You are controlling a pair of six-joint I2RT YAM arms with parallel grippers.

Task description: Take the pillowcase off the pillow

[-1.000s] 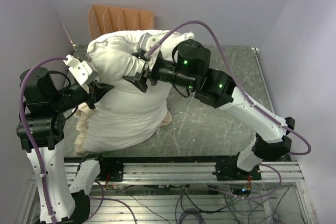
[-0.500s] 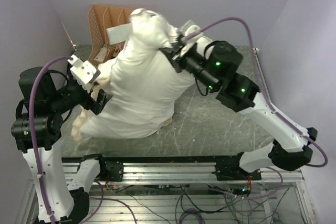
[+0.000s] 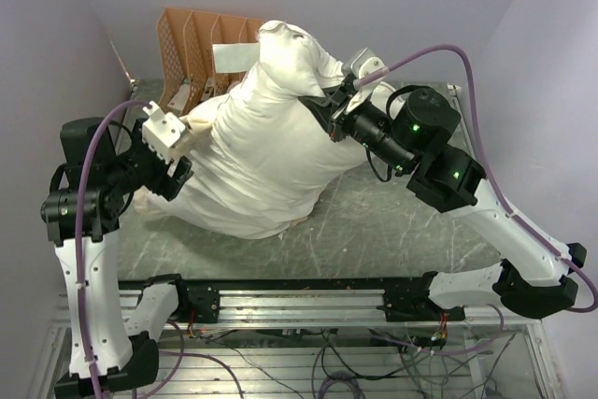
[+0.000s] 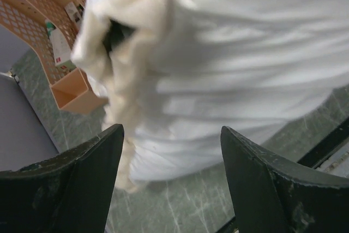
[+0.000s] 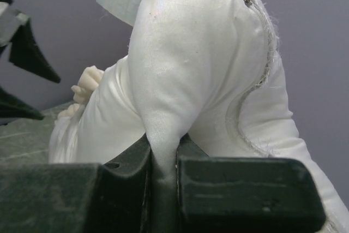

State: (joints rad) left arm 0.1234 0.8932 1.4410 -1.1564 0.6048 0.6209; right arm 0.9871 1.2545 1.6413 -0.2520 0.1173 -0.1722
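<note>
Right gripper [image 5: 163, 162]: clamped on pillow [image 3: 271, 137] corner, held high; low end on table [image 3: 392, 221].
Left gripper [image 4: 172, 130]: spread, empty, beside pillowcase [image 4: 131, 36] frill.
Risk: unpinned pillowcase lifts with pillow; corner pinch slips.

Smooth white cloth pillow [image 3: 280, 137], cream plush frilled pillowcase [image 4: 131, 53], scuffed matt table [image 3: 392, 221].

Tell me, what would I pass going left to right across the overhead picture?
left gripper → pillow → right gripper. The orange rack behind overlaps the pillow, so it is left out.
</note>
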